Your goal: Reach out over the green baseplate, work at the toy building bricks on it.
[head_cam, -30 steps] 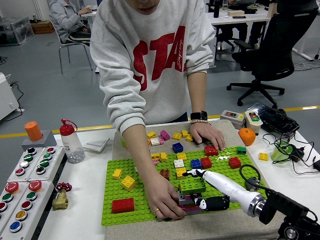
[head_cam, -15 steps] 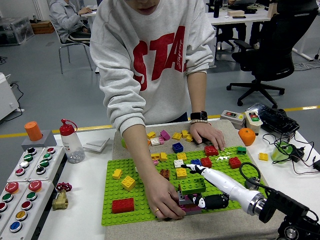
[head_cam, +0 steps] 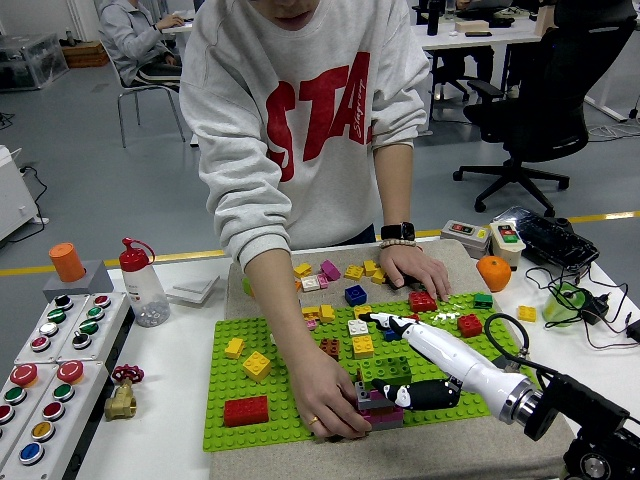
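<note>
Reaching over the green baseplate (head_cam: 232, 408), the right robot hand (head_cam: 392, 358) spreads empty beside a person's hand (head_cam: 330, 400).

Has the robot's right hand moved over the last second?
Yes. The right hand has slid away from the near edge, toward the white brick on the green baseplate.

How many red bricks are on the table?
3: large red brick near the green baseplate's front left, second red brick by the person's hand, third red brick further right. The robot's right hand may hide more.

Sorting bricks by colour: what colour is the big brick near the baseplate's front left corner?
Red, seen clearly in the head view.
</note>
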Robot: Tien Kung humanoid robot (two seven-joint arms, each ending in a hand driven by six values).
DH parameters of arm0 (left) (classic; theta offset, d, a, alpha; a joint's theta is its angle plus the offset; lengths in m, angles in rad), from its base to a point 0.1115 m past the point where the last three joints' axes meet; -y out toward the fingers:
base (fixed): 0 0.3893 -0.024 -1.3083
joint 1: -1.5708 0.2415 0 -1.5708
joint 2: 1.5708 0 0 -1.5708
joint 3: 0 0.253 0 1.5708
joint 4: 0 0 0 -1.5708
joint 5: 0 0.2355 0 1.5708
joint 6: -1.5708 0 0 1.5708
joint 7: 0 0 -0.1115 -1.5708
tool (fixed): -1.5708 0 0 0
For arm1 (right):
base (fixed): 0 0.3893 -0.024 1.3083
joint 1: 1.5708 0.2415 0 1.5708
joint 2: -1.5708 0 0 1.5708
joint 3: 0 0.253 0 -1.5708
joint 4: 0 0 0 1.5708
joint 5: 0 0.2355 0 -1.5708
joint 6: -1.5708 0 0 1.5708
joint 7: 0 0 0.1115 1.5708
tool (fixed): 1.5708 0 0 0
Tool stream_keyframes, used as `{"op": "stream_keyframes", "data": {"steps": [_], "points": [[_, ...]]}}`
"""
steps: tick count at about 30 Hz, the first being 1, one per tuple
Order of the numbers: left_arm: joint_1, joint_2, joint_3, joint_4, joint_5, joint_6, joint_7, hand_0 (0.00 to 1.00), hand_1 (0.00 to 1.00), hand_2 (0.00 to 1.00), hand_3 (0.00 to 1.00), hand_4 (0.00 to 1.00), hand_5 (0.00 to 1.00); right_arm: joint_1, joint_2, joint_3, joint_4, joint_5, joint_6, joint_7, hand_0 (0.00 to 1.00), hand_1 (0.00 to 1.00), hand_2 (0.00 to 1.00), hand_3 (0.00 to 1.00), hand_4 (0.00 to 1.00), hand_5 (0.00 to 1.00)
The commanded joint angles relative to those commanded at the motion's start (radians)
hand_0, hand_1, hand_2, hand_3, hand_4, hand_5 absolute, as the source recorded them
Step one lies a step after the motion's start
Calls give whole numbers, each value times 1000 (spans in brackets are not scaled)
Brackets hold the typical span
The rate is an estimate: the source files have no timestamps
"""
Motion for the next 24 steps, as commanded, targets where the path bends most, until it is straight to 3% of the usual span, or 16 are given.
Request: {"op": "stream_keyframes", "data": {"steps": [5, 6, 11, 12, 15, 18, 24], "points": [[1, 0, 0, 0, 0, -1, 3, 629, 598, 603, 410, 309, 941, -15, -29, 34, 63, -80, -90, 5, 992, 923, 985, 958, 618, 214], [1, 0, 0, 0, 0, -1, 3, 629, 598, 604, 410, 310, 942, -16, -31, 37, 67, -92, -102, 6, 865, 828, 831, 803, 532, 220], [-1, 0, -1, 1, 0, 0, 3, 629, 598, 604, 410, 310, 942, -25, -57, 59, 92, -171, -197, 32, 865, 828, 831, 803, 532, 220], [-1, 0, -1, 1, 0, 0, 3, 629, 598, 604, 411, 310, 941, -28, -60, 64, 91, -191, -218, 43, 728, 679, 652, 593, 378, 215], [-2, 0, -2, 1, 0, 0, 2, 629, 598, 604, 411, 310, 941, -38, -70, 73, 78, -239, -266, 83, 728, 679, 652, 593, 378, 215], [-2, 0, -2, 1, 1, -1, 3, 629, 598, 604, 411, 310, 941, -50, -79, 74, 62, -275, -286, 128, 714, 655, 625, 576, 350, 227], [-2, 0, -2, 1, 1, -2, 4, 631, 599, 606, 412, 310, 941, -58, -81, 66, 34, -320, -278, 173, 718, 651, 621, 570, 343, 241]]}}
